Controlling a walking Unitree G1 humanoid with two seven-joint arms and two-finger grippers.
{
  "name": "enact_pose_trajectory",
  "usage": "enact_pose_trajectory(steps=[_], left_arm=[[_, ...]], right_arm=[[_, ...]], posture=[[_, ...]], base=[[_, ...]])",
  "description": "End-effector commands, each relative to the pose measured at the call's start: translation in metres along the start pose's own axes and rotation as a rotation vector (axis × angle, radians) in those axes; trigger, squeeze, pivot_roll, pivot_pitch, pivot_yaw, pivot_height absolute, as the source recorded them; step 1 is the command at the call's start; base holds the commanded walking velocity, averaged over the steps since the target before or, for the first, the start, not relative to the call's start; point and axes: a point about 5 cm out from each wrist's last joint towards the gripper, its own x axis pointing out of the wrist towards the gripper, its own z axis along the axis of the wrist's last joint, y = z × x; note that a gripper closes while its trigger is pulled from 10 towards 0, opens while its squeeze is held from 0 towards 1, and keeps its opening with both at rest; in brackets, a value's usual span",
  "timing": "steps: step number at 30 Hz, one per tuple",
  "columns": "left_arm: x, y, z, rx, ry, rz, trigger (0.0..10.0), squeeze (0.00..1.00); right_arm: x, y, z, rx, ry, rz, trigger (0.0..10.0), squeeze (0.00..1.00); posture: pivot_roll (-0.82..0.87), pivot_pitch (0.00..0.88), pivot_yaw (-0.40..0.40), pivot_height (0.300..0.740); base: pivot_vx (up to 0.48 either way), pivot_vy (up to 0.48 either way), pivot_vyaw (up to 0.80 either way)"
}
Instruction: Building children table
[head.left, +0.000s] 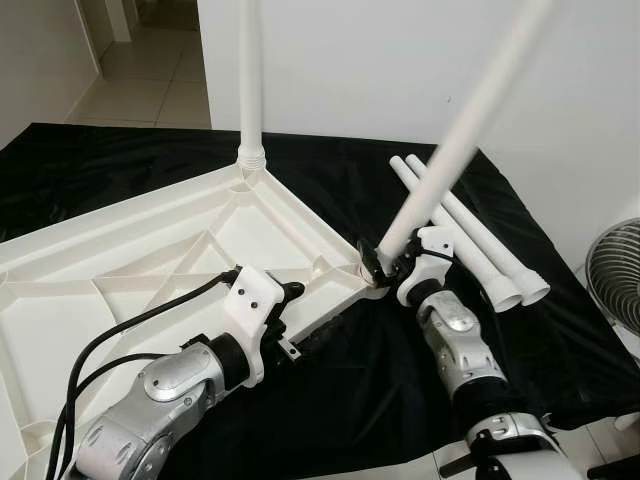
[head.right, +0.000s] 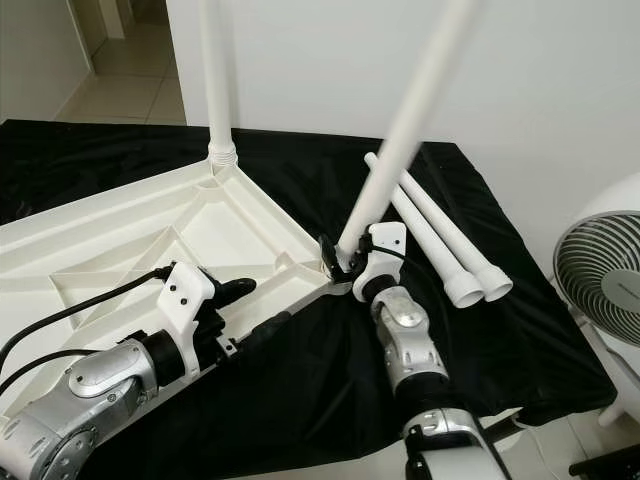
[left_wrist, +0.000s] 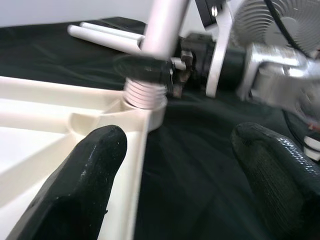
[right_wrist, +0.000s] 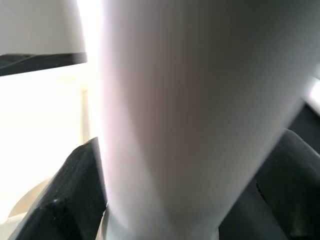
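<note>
The tabletop, a white moulded-plastic slab with raised ribs, is lying underside-up on a black cloth, and in the left eye view its near corner socket is the landmark: the right gripper is sitting right at that socket, clamping the foot of a smooth white tube leg whose long axis is leaning up and away from the socket toward the robot's right, so it is not yet standing square to the slab. Beyond the socket, a first leg is already standing upright in the far corner, and two spare legs are lying side by side on the cloth just right of the socket. The left gripper is hovering along the slab's edge, left of the socket, further from the leg than the right. In the left wrist view the left gripper's matte rubbery fingers are standing apart on nothing, with the leg's ridged threaded collar sitting at the socket ahead. In the right wrist view the glossy leg is lying between the right gripper's dark pads. Judging from this, righting the leg over the socket is what the next move turns on.
</note>
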Motion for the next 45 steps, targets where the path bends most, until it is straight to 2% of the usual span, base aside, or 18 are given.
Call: enact_pose_trajectory(steps=[1, 4, 5, 6, 7, 8, 9, 23, 28, 29, 30, 31, 34, 38, 45], left_arm=[[0.002, -0.006, -0.001, -0.010, 0.008, -0.040, 10.0, 0.00], [0.002, -0.006, -0.001, -0.012, 0.008, -0.042, 10.0, 0.00], [0.002, -0.006, -0.001, -0.012, 0.008, -0.042, 10.0, 0.00], [0.002, -0.006, -0.001, -0.012, 0.008, -0.042, 10.0, 0.00], [0.002, -0.006, -0.001, -0.012, 0.008, -0.043, 10.0, 0.00], [0.002, -0.006, -0.001, -0.012, 0.008, -0.043, 10.0, 0.00], [0.001, -0.006, 0.000, -0.012, 0.008, -0.043, 10.0, 0.00], [0.000, -0.004, 0.001, -0.007, 0.010, -0.029, 10.0, 0.00], [-0.001, -0.004, 0.001, -0.006, 0.012, -0.030, 10.0, 0.00], [-0.001, -0.004, 0.001, -0.006, 0.013, -0.031, 10.0, 0.00], [-0.001, -0.004, 0.001, -0.006, 0.013, -0.031, 10.0, 0.00], [-0.001, -0.004, 0.001, -0.006, 0.013, -0.032, 10.0, 0.00], [-0.001, -0.004, 0.001, -0.007, 0.014, -0.033, 10.0, 0.00], [-0.001, -0.005, 0.001, -0.009, 0.012, -0.034, 10.0, 0.00], [-0.001, -0.005, 0.001, -0.009, 0.017, -0.038, 10.0, 0.00]], right_arm=[[0.001, -0.001, 0.003, 0.001, -0.006, 0.045, 10.0, 0.00], [0.001, -0.002, 0.005, 0.004, -0.016, 0.071, 9.9, 0.00], [0.001, -0.002, 0.006, -0.002, -0.016, 0.095, 9.3, 0.00], [0.001, -0.002, 0.006, -0.002, -0.016, 0.095, 9.3, 0.00], [0.001, -0.001, 0.007, -0.009, -0.017, 0.129, 6.0, 0.00], [0.001, -0.001, 0.007, -0.009, -0.017, 0.129, 6.0, 0.00], [0.001, -0.001, 0.008, -0.012, -0.014, 0.178, 0.0, 0.00], [0.004, -0.005, 0.010, 0.029, -0.021, 0.229, 0.0, 0.00], [0.004, -0.004, 0.010, 0.008, -0.019, 0.257, 0.0, 0.00], [0.004, -0.004, 0.010, -0.006, -0.014, 0.260, 0.5, 0.00], [0.004, -0.004, 0.010, -0.006, -0.014, 0.260, 0.5, 0.00], [0.003, -0.001, 0.008, -0.047, -0.002, 0.277, 10.0, 0.00], [-0.002, 0.011, 0.002, -0.159, 0.024, 0.353, 10.0, 0.00], [-0.003, 0.014, 0.000, -0.202, 0.040, 0.370, 10.0, 0.00], [0.000, 0.013, 0.002, -0.194, 0.047, 0.361, 10.0, 0.00]], posture=[[0.10, 0.101, -0.058, 0.740], [0.10, 0.102, -0.057, 0.740], [0.10, 0.104, -0.056, 0.740], [0.10, 0.104, -0.056, 0.740], [0.10, 0.105, -0.053, 0.740], [0.10, 0.105, -0.053, 0.740], [0.10, 0.105, -0.053, 0.740], [0.11, 0.104, -0.055, 0.740], [0.11, 0.105, -0.052, 0.740], [0.11, 0.105, -0.052, 0.740], [0.11, 0.105, -0.052, 0.740], [0.11, 0.105, -0.052, 0.740], [0.11, 0.106, -0.056, 0.740], [0.11, 0.106, -0.056, 0.740], [0.11, 0.112, -0.051, 0.740]], base=[[0.000, 0.000, 0.00], [0.000, 0.000, 0.00], [0.000, 0.000, 0.00], [0.000, 0.000, 0.00], [0.000, 0.000, 0.00], [0.000, 0.000, 0.00], [0.000, 0.000, 0.00], [0.000, 0.000, 0.00], [0.000, 0.000, 0.00], [0.000, 0.000, 0.00], [0.000, 0.000, 0.00], [0.000, 0.000, 0.00], [0.000, 0.000, 0.00], [0.000, 0.000, 0.00], [0.000, 0.000, 0.00]])
